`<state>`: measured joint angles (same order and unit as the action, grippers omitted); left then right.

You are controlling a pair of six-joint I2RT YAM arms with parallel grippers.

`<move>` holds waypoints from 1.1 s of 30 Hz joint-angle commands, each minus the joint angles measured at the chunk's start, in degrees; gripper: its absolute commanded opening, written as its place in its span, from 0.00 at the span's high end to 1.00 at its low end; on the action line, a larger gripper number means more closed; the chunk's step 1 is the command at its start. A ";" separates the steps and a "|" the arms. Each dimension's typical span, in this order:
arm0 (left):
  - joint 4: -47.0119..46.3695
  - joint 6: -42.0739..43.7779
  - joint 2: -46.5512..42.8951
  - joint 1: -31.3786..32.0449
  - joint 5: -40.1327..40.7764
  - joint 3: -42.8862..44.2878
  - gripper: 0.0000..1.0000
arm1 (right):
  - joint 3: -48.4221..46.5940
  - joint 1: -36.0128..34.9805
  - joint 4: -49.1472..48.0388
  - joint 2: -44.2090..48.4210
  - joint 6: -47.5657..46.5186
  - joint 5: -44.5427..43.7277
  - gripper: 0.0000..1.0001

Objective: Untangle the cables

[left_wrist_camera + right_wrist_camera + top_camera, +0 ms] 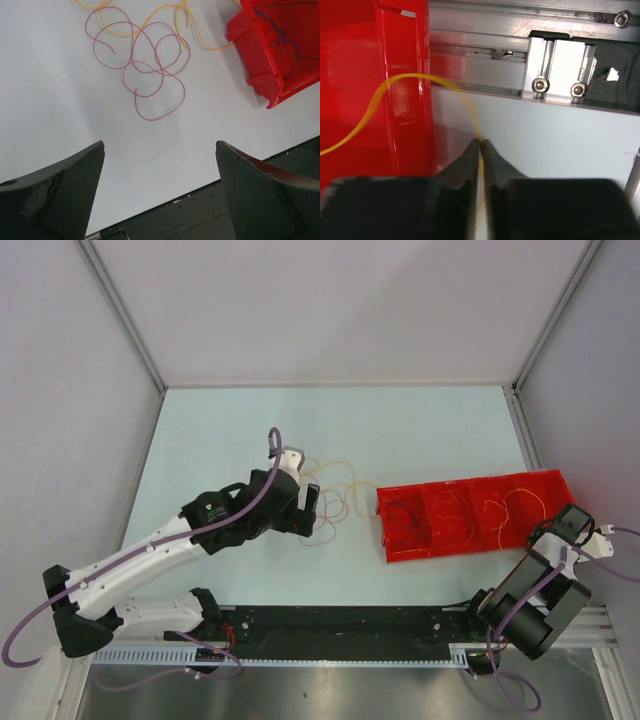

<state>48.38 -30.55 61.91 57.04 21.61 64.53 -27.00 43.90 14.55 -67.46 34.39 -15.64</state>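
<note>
Yellow cable (410, 76) is arching out of the red tray (405, 125) over its wall, pinched in the right gripper (481, 142). Red cable (162, 73) is lying curled on the pale table (420, 430) before the wide-spread left gripper (160, 150); grey walls (330, 300) are standing around.

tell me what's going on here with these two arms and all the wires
Two robot arms are sorting thin wire loops. The right gripper is pinched shut on a yellow wire just outside the red tray, and the wire arcs over the tray's wall. The left gripper is open above the table, over a tangle of pink-red loops and yellow strands lying left of the tray. Some wires already lie in the tray's compartments.
</note>
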 commanded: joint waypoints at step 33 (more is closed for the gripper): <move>3.56 -0.39 -11.19 -2.02 8.19 -2.57 0.03 | -14.04 -26.48 7.35 12.45 -0.36 -8.43 1.00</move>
<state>52.69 -30.57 53.10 55.46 27.55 63.40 -39.05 22.35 27.46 -51.53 37.04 -17.89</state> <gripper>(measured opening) 0.972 0.010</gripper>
